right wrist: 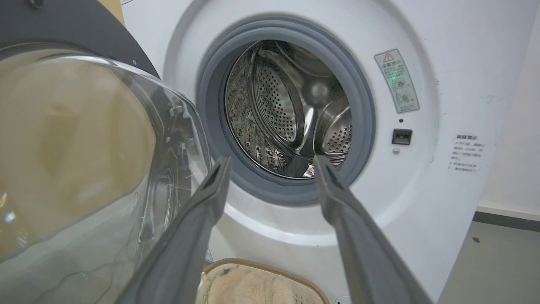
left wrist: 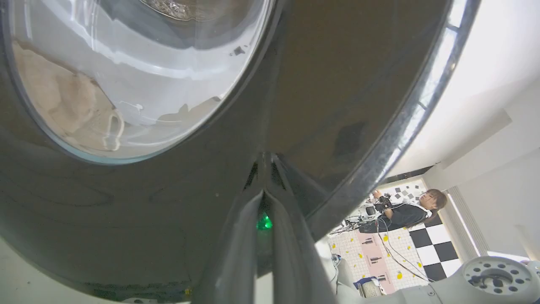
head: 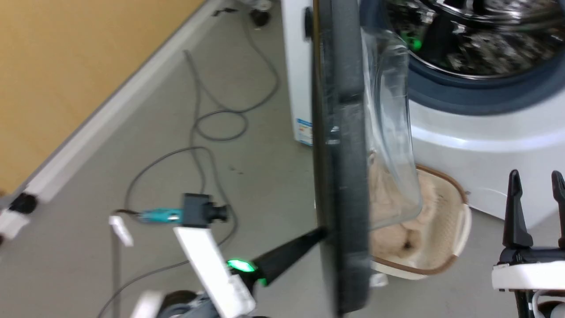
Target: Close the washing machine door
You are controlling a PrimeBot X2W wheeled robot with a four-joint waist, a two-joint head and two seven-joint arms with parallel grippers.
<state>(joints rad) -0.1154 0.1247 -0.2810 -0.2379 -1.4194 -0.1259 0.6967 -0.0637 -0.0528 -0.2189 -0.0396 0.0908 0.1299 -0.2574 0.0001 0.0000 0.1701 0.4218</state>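
Washing machine door (head: pixel 342 154): open, and I see it edge-on in the head view, swung well out from the washing machine (head: pixel 463 141). Its clear bowl window bulges toward the drum side.
Washing machine: white front, with the steel drum (right wrist: pixel 291 109) and grey gasket (right wrist: pixel 211 105) exposed in my right wrist view.
Left gripper (head: pixel 321 233): jaws together with nothing between them, tips against the door's glossy black outer face, low down and outside the window. My left wrist view confirms the contact (left wrist: pixel 265 177).
Right gripper (head: pixel 536 185): jaws apart and empty, hanging in front of the drum opening and clear of the door (right wrist: pixel 272 162).
Basket (head: pixel 459 229): on the floor against the machine's front, below the door, with pale fluffy fabric inside.
Cables (head: pixel 198 110): looped on the grey floor to my left.
Person (left wrist: pixel 409 211): seated in the far background of my left wrist view.
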